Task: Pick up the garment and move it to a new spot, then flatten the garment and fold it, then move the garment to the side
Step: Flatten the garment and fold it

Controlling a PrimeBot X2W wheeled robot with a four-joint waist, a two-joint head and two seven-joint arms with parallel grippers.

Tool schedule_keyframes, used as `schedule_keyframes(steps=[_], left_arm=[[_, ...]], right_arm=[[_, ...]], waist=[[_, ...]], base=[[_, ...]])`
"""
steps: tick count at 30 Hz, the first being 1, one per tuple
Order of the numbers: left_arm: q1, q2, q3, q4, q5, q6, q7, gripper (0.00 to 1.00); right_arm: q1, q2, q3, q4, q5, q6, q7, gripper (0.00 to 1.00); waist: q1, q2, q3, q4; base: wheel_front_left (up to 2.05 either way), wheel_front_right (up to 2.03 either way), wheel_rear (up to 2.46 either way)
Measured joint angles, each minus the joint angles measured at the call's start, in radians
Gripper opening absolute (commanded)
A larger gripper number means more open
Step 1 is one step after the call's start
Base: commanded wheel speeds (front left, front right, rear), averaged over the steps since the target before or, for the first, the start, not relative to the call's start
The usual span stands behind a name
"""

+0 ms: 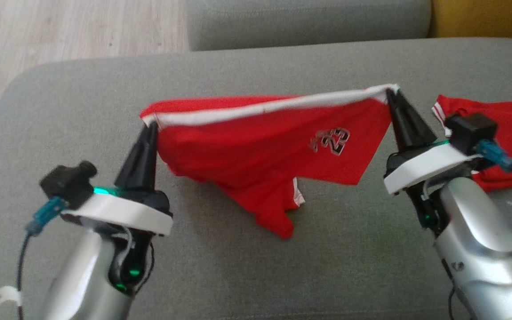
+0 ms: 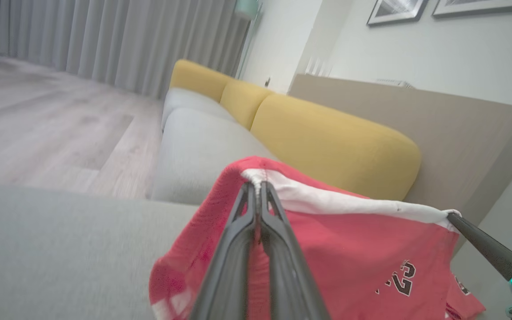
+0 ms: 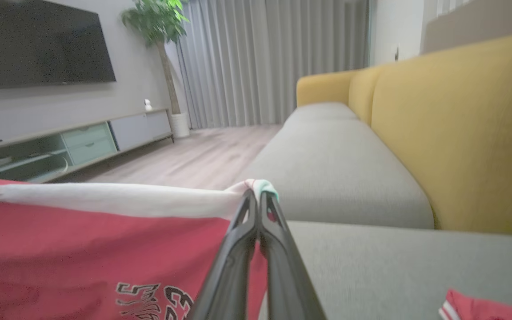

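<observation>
Two ends of the white waistband (image 1: 274, 106) were pinched, one in my left gripper (image 1: 152, 125) and one in my right gripper (image 1: 391, 92), each clamped tightly on the cloth. The red garment (image 1: 256, 151) hung between them above the grey sofa seat (image 1: 82, 111). Its lowest tip was touching the seat or just above it; I could not tell which. I judged this to be the carrying step: the garment was lifted but not yet laid at a new spot. The next move, I thought, called for both arms to travel together with the band kept stretched, then to lower it so that the cloth spread flat. A second red garment (image 1: 505, 115) lay just beside my right gripper, so there was little room on that side. The left and near parts of the seat were open, but past its left edge was the wooden floor (image 1: 60, 31).
</observation>
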Motion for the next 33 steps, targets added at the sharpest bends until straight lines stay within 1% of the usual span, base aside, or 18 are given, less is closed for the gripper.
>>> schedule_keyframes(steps=[5,8,9,16,19,21,24,26,28,30,33], left_arm=[[0.0,0.042,0.008,-0.153,0.025,0.018,0.003,0.0],[-0.002,0.07,0.008,-0.253,0.041,0.028,0.033,0.0],[-0.002,0.07,0.008,-0.253,0.041,0.028,0.033,0.0],[-0.05,0.128,0.018,-0.498,0.074,0.052,0.127,0.0],[-0.083,0.143,0.024,-0.575,0.074,0.059,0.179,0.0],[-0.107,0.157,0.023,-0.594,0.073,0.06,0.214,0.0],[-0.142,0.16,0.023,-0.554,0.04,0.059,0.26,0.0],[-0.169,0.16,0.022,-0.488,0.02,0.05,0.281,0.0],[-0.201,0.162,0.02,-0.403,0.014,0.04,0.303,0.0],[-0.247,0.16,0.015,-0.321,0.014,0.03,0.308,0.0],[-0.369,0.154,0.005,-0.189,0.015,0.015,0.308,0.0]], right_arm=[[0.077,-0.02,-0.059,-0.215,-0.044,0.0,0.003,0.0],[0.132,-0.029,-0.11,-0.371,-0.076,0.0,0.037,0.0],[0.132,-0.029,-0.11,-0.371,-0.076,0.0,0.037,0.0],[0.232,-0.019,-0.222,-0.784,-0.161,0.0,0.142,0.0],[0.256,-0.006,-0.256,-0.922,-0.191,0.0,0.186,0.0],[0.262,0.001,-0.273,-0.978,-0.207,0.0,0.218,0.0],[0.265,0.004,-0.28,-0.977,-0.213,0.0,0.256,0.0],[0.262,0.008,-0.266,-0.934,-0.198,0.0,0.268,0.0],[0.237,0.011,-0.242,-0.861,-0.191,0.0,0.272,0.0],[0.176,0.014,-0.222,-0.78,-0.176,0.0,0.267,0.0],[0.021,0.013,-0.19,-0.659,-0.171,0.0,0.243,0.0]], waist=[[-0.0001,0.0,-0.038,-0.014],[-0.0001,0.0,-0.057,-0.027],[-0.0001,0.0,-0.057,-0.027],[-0.0001,0.0,-0.073,-0.061],[-0.0001,0.0,-0.068,-0.071],[-0.0001,0.0,-0.058,-0.077],[0.0,0.0,-0.036,-0.083],[0.0001,0.0,-0.016,-0.087],[0.0001,0.0,0.007,-0.092],[0.0001,0.0,0.035,-0.098],[0.0003,0.0,0.085,-0.106]], base=[[0.0,0.0,0.0],[0.0,0.0,0.0],[0.0,0.0,0.0],[0.0,0.0,0.0],[0.0,0.0,0.0],[0.0,0.0,0.0],[0.0,0.0,0.0],[0.0,0.0,0.0],[0.0,0.0,0.0],[0.0,0.0,0.0],[0.0,0.0,0.0]])
